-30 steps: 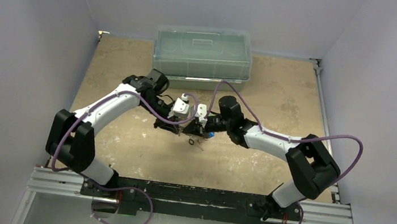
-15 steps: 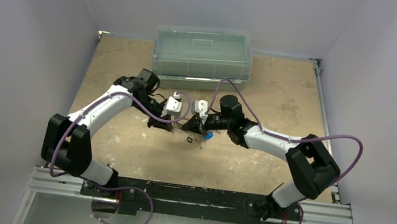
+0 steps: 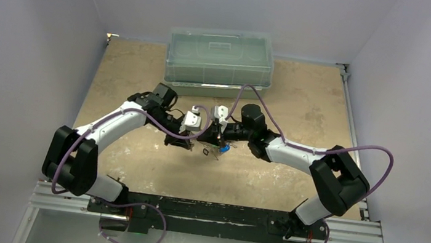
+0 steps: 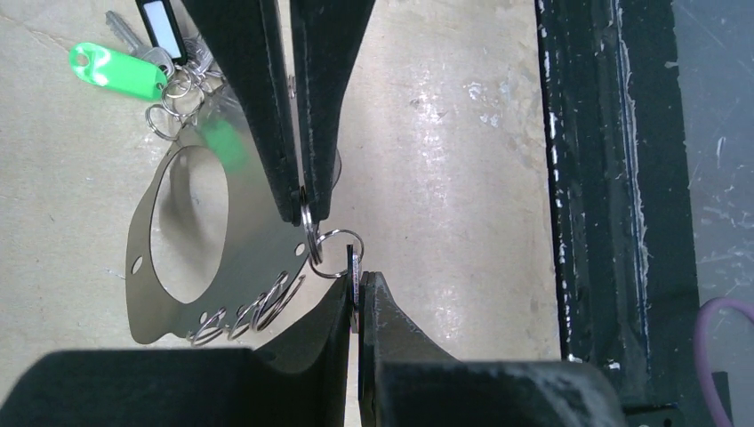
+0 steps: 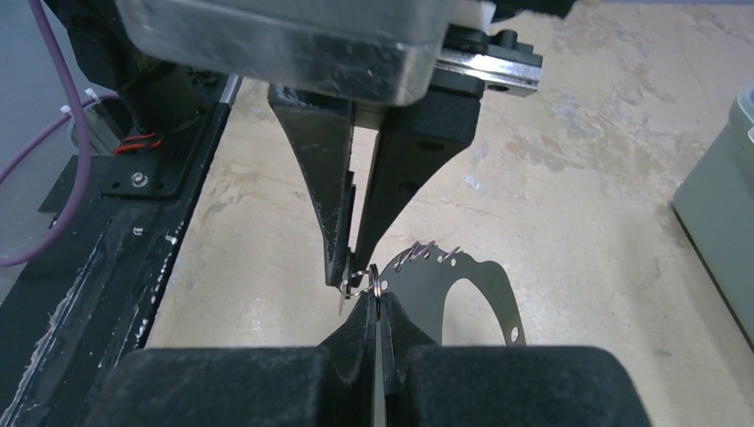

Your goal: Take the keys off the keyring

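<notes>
Keys (image 4: 116,69) on mottled beige table (image 4: 445,133), left fingers (image 4: 322,351) clamped on a key and right fingers (image 4: 249,98) on a split ring (image 4: 311,233), lilac walls (image 3: 24,42)

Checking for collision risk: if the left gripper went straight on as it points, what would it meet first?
The left gripper would first meet the small linked rings on the key it pinches, then almost at once the right gripper facing it; depth looks matched, not certain.
</notes>
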Robot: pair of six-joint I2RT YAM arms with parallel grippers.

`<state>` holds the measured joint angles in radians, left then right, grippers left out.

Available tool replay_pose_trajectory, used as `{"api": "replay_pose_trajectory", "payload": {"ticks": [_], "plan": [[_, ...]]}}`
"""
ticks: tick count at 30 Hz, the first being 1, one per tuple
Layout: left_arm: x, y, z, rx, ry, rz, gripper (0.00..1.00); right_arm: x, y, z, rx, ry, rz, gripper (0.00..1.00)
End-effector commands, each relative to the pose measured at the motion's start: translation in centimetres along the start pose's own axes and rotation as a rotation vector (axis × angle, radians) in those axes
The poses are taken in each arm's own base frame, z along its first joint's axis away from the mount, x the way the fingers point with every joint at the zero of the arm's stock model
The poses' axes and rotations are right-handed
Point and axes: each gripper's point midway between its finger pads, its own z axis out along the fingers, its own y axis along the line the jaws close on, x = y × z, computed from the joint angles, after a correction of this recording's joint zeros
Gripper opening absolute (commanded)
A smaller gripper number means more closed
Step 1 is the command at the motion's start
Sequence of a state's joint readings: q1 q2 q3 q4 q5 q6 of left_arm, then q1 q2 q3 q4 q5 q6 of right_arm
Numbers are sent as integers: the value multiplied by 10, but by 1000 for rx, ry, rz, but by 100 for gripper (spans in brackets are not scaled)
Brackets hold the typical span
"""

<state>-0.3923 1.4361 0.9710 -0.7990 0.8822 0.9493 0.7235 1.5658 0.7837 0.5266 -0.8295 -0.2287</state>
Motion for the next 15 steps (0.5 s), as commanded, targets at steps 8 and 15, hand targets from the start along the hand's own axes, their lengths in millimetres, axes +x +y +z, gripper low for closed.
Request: {"api": "replay_pose_trajectory", "payload": {"ticks": [8, 15], "plan": [[-39, -21, -15, 55, -81, -85, 0, -9, -10, -4, 44, -44, -54, 0], [-82, -10, -24, 73, -162, -207, 0, -9, -6, -1, 20, -69, -38, 0]]}}
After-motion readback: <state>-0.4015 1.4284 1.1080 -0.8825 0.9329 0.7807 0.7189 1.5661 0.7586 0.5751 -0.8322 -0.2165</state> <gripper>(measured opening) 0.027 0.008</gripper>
